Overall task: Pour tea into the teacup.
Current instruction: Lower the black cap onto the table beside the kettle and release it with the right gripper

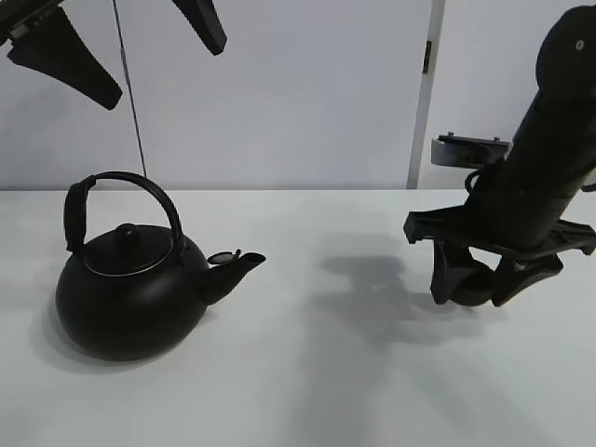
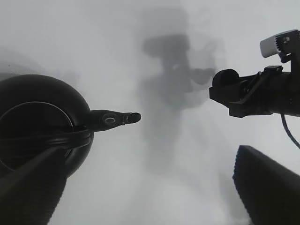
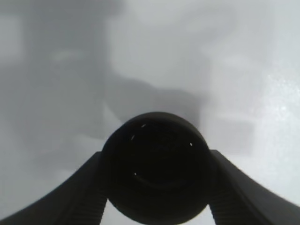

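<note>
- Firmly clasped between the two fingers of the right gripper [image 3: 155,190] is the teacup [image 3: 154,171], one ridged dark pad being pressed against each side of its round wall.
- Its mouth is turned up toward the right wrist camera, so the dark hollow is looked straight into; as the cup is round and low, no long axis can be made out.
- From the high view the cup [image 1: 479,282] is seen on the right side of the table [image 1: 326,391], held between the fingertips of the right gripper [image 1: 480,287]; whether it is level or tilted cannot be told.
- A matte black finish is shown, with a smooth, bowl-like curve.
- Well apart, on the left, the kettle [image 1: 130,298] is stood upright: round-bellied, black, with an arched handle [image 1: 121,184] and a knobbed lid [image 1: 130,244].
- Its spout [image 1: 237,265] is pointed toward the cup's side of the table.
- High above the kettle the left gripper [image 1: 140,42] is held with its fingers spread wide and nothing between them.
</note>
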`<state>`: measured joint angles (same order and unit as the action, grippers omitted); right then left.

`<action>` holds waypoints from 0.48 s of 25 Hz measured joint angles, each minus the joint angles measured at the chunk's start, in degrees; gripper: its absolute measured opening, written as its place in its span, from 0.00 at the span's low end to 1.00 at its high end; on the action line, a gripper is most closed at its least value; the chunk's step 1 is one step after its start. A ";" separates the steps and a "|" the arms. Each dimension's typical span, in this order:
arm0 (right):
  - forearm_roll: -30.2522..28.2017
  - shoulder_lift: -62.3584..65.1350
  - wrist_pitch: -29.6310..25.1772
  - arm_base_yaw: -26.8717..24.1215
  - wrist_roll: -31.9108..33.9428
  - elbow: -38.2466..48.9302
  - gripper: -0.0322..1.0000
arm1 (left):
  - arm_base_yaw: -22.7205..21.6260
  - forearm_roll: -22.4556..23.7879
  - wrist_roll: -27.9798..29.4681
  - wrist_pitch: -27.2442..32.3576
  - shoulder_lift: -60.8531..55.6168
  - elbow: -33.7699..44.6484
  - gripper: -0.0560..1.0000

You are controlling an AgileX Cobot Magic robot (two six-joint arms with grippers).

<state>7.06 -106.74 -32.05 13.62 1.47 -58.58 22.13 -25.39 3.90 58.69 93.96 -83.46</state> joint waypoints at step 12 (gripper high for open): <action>-0.22 0.03 -3.96 12.19 -0.84 -9.30 0.42 | 0.00 0.00 0.00 -0.05 0.00 0.00 0.71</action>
<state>6.84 -106.71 -36.01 25.81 0.63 -67.88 22.13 -25.39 3.90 58.64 93.96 -83.46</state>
